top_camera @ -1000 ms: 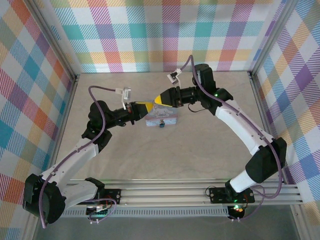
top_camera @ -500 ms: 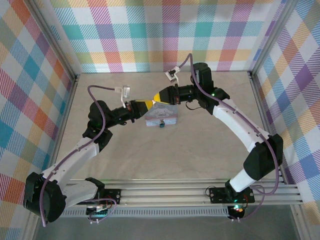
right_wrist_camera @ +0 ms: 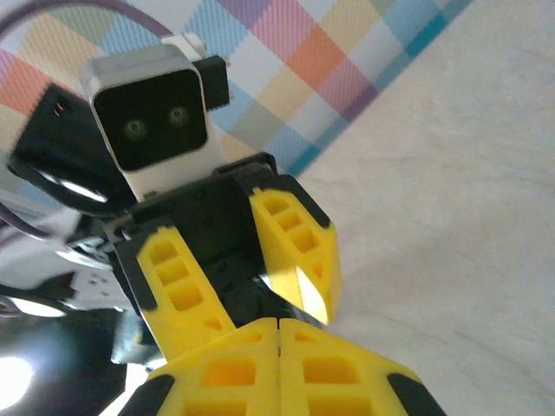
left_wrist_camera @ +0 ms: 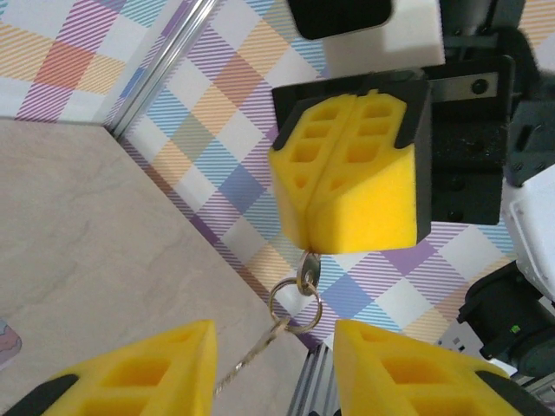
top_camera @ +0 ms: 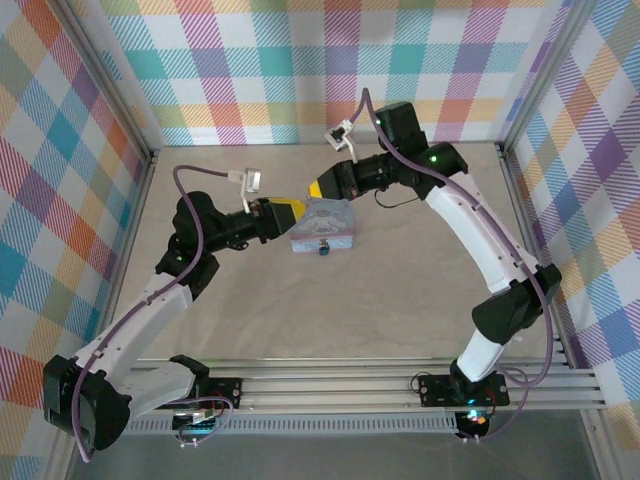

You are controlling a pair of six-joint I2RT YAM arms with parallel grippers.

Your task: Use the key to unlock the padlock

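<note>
Fingers (left_wrist_camera: 364, 191) of your R gripper (left_wrist_camera: 309, 247) are pressed together, pinching the key (left_wrist_camera: 306, 276) at its top end. The ring (left_wrist_camera: 271, 303) + a thin cord (left_wrist_camera: 251, 357) dangle under it. Your L gripper (left_wrist_camera: 273, 338) is spread wide w/ nothing btwn its pads, facing the R one tip to tip. In top view both hover by the tin box (top_camera: 325, 232): L at its 9 o'clock edge, R at its 12 o'clock. You've got the padlock (top_camera: 323, 249) at the tin's 6 o'clock, right against its near side, low by the table (top_camera: 400, 320), no gripper on it.

Progress, as I read it: key is up and in hand, so pickup looks done, approx a third. Left for you: steady the padlock, line the key up w/ the keyhole, insert, turn, free the shackle. Can't tell the shackle state, lock's too small
</note>
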